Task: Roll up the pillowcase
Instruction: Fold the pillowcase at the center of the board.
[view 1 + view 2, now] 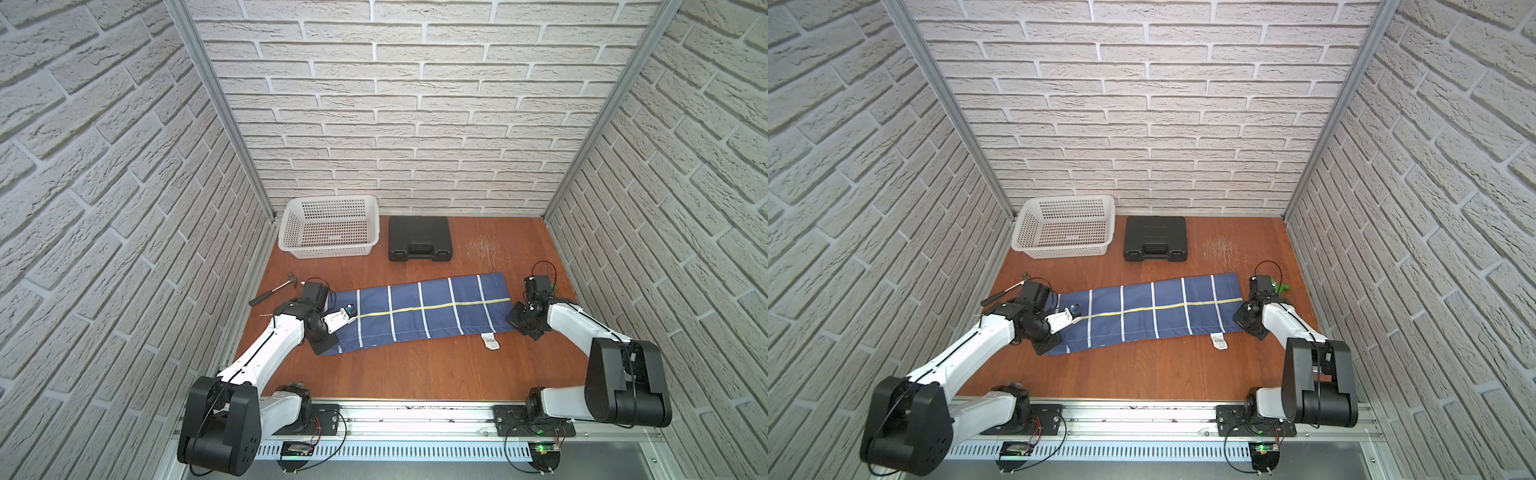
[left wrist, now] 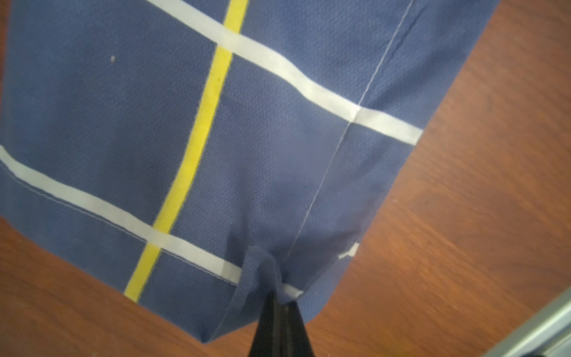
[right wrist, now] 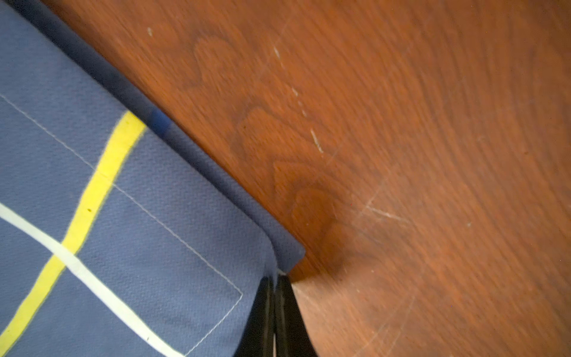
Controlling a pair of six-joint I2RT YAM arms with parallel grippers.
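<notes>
The pillowcase (image 1: 424,311) (image 1: 1154,309) lies flat as a long navy strip across the wooden table, with white grid lines, one yellow line along its length and a white care tag (image 1: 491,343) at its near edge. My left gripper (image 1: 330,347) (image 2: 279,301) is at the near-left corner. It is shut on a bunched fold of the cloth (image 2: 262,269). At the near-right corner, my right gripper (image 1: 515,326) (image 3: 275,279) is also shut. Its closed tips pinch the cloth's edge (image 3: 185,216).
A white perforated basket (image 1: 291,241) and a black plastic case (image 1: 419,239) stand at the back of the table. A hammer (image 1: 274,289) lies behind my left wrist. A small green object (image 1: 1281,286) sits behind my right wrist. Brick walls enclose three sides.
</notes>
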